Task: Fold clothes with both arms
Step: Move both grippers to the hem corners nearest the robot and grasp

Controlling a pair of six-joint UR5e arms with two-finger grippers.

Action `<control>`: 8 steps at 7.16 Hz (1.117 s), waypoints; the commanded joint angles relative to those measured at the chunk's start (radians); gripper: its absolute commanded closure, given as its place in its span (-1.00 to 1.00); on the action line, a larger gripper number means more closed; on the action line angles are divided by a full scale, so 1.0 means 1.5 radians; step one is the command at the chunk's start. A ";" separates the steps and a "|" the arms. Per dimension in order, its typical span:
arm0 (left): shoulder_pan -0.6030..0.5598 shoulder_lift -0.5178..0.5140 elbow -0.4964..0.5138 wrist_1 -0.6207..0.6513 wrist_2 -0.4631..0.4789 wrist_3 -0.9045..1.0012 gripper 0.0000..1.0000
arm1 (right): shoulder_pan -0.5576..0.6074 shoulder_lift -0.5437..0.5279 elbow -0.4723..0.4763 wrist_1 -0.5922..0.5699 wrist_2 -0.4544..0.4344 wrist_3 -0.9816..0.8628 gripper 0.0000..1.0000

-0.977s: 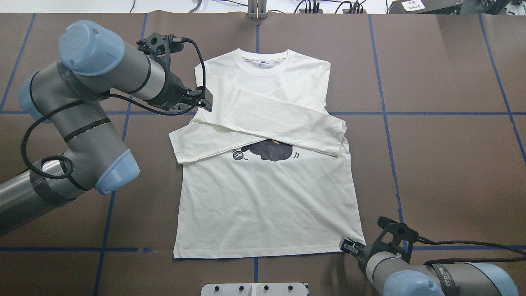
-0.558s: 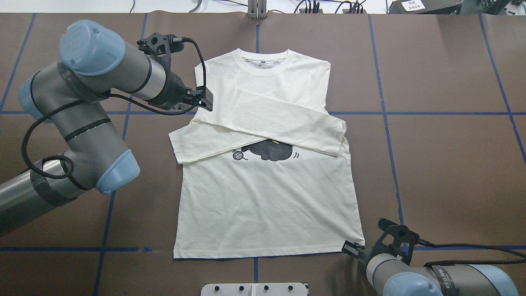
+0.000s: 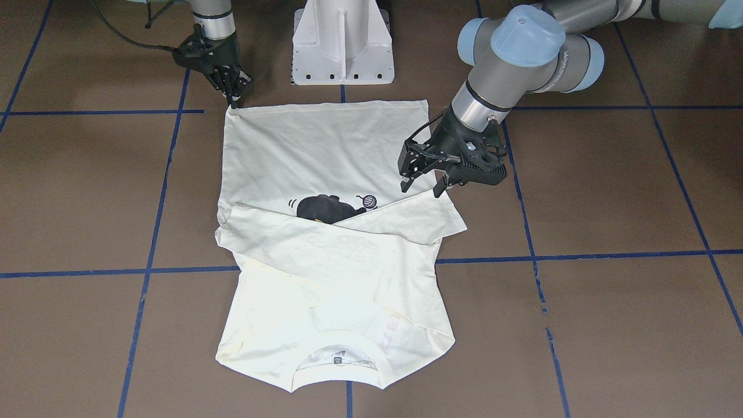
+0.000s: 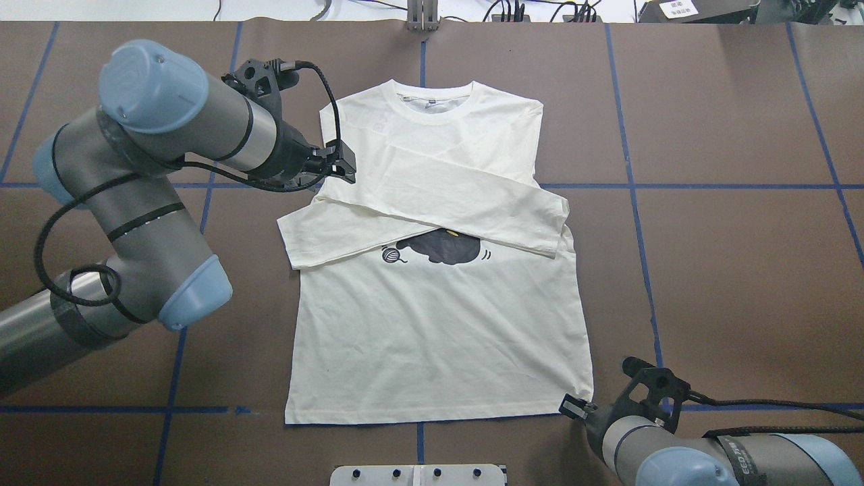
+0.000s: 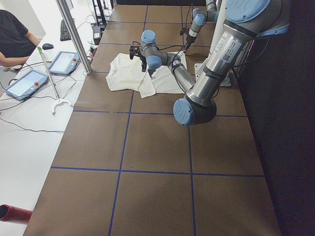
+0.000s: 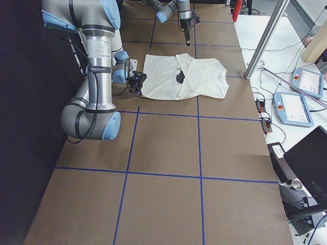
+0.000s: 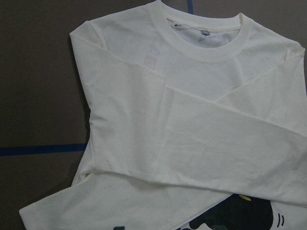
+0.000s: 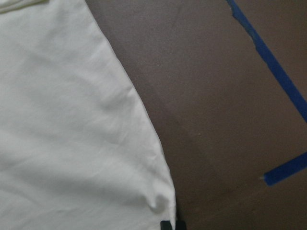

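T-shirt (image 4: 439, 337) flat on counter (image 4: 742, 283), print up, sleeves crossed over chest. Left tool (image 3: 422, 186) wide above sleeve fold. Right tool (image 3: 235, 100) at hem corner; grip unclear. Risk: single-layer pinch slips; left tool snags sleeve, undoing fold.

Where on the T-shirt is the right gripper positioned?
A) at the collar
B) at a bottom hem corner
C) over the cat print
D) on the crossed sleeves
B: the right gripper sits at the bottom hem corner of the T-shirt on the robot's own side, and its wrist view shows only plain fabric edge and table.
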 commanded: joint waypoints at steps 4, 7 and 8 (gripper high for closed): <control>0.335 0.263 -0.166 0.051 0.292 -0.278 -0.23 | 0.003 -0.001 0.032 0.000 0.029 -0.003 1.00; 0.364 0.263 -0.186 0.092 0.288 -0.307 -0.11 | 0.002 0.000 0.029 0.000 0.028 -0.002 1.00; 0.384 0.261 -0.185 0.092 0.288 -0.324 -0.09 | 0.002 0.000 0.029 0.001 0.028 -0.002 1.00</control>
